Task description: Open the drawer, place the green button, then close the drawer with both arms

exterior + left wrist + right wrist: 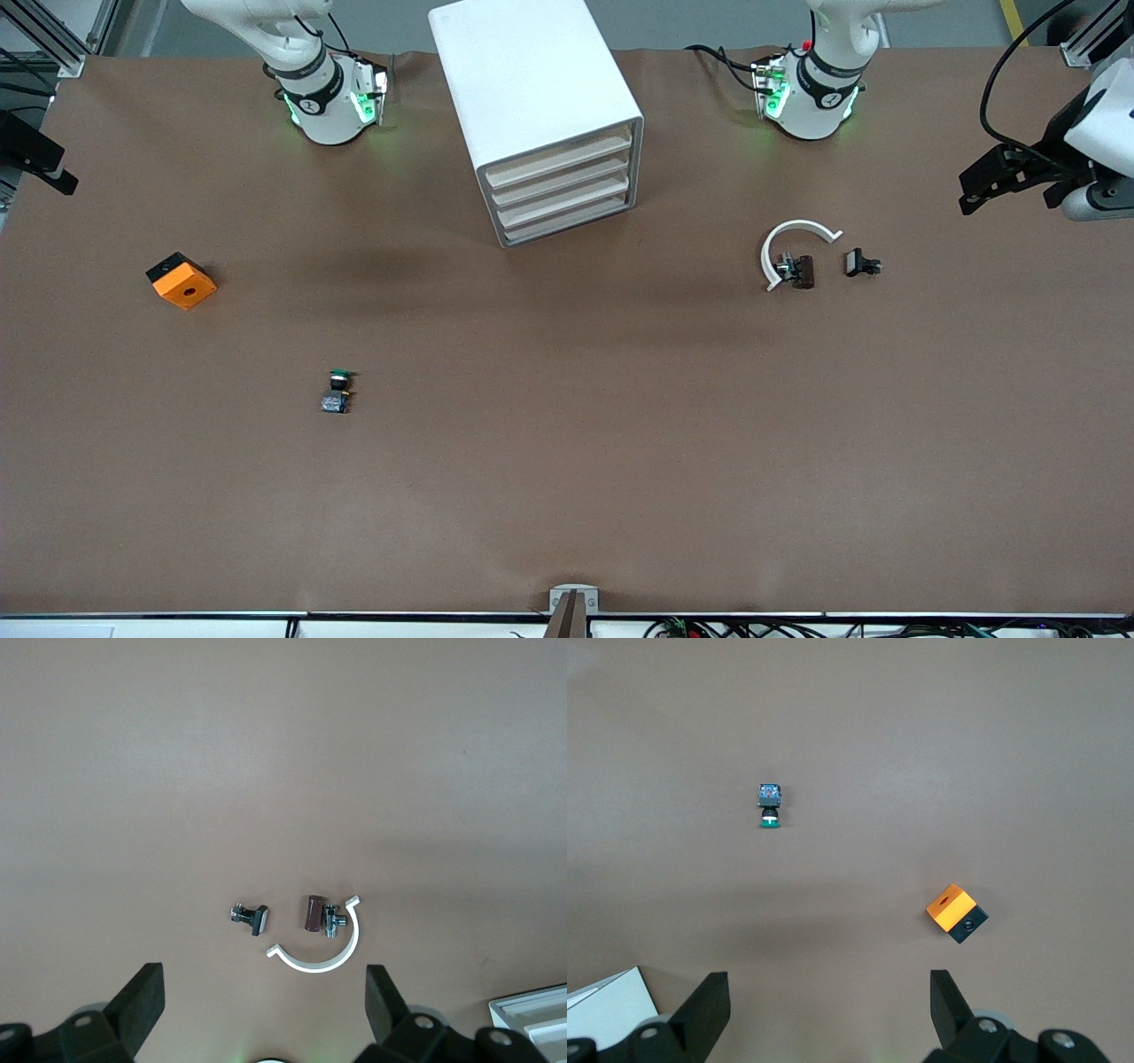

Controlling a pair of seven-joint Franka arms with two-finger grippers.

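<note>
Nearest the front camera, the button [337, 391] lies on the surface [567, 461]; farther off, the drawer [567, 223] sits shut. Both hands, left hand [266, 997] and right hand [830, 1008], wait released, high above. Hook the drawer's front squarely, pull straight.

High front overview; wrist cameras face tabletop
</note>
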